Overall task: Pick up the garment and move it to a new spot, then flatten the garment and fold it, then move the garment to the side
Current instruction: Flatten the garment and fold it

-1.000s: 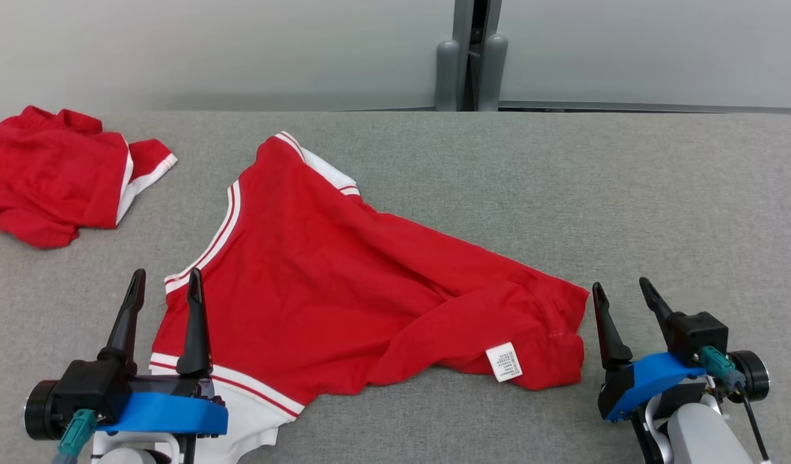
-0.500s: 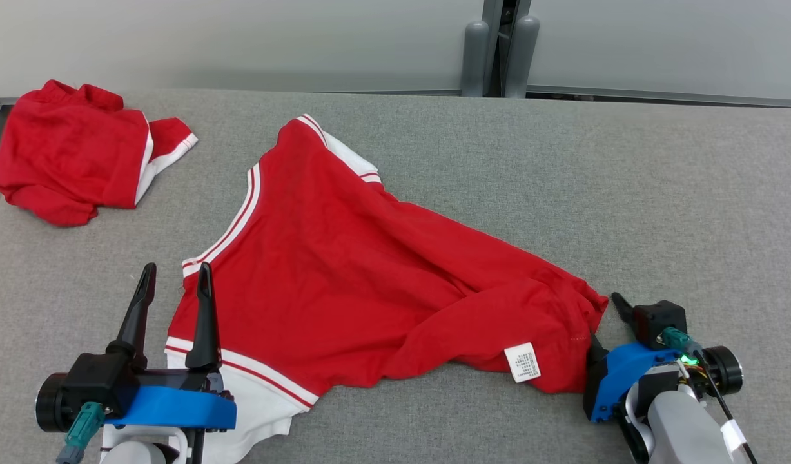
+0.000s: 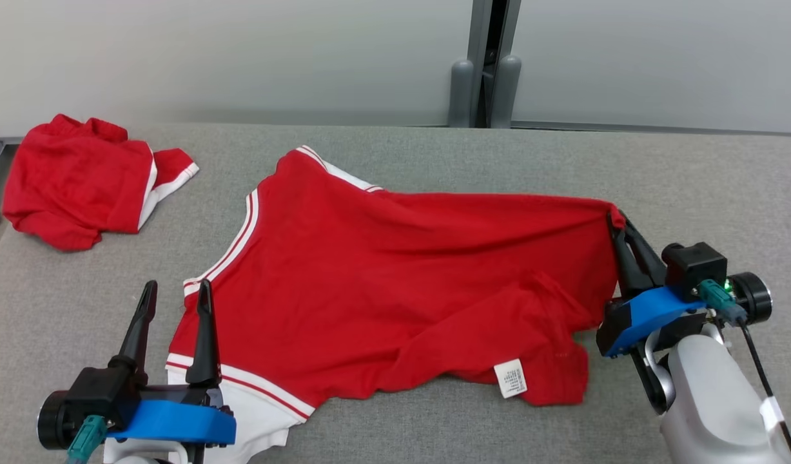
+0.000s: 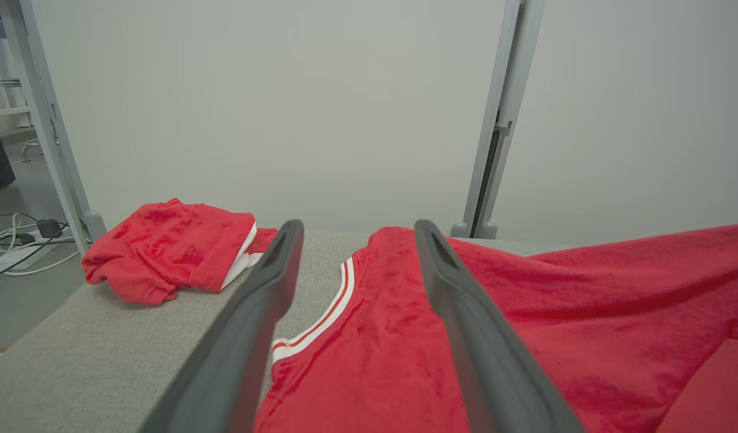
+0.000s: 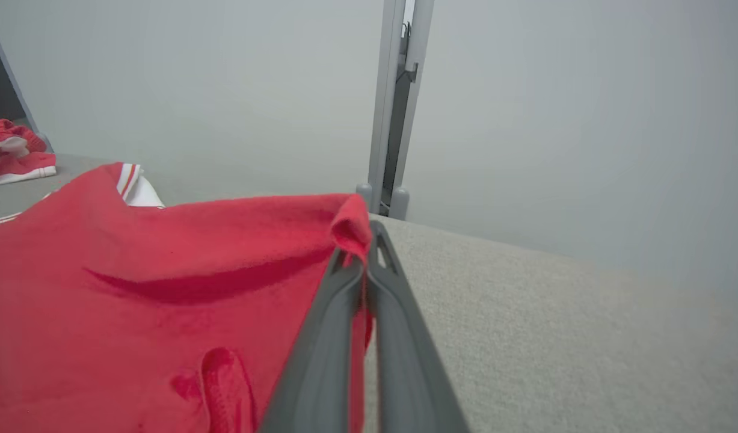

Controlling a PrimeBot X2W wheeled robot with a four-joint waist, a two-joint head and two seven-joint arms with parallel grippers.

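In 1 s the right pincer (image 3: 617, 222) was shut on a corner of the garment (image 3: 395, 283) & lifted; cloth left of it was pulled taut, so flattening was judged begun. The left pincer (image 3: 179, 287) was kept wide, empty.

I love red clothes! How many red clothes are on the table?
2. One red shirt lies spread in the middle, held by the right gripper; one crumpled red garment sits far left.

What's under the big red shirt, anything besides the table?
Grey table shows all round the red shirt, and white fabric pokes out beneath its near-left edge. The right claw pinches one corner; whatever lies under the middle is covered.
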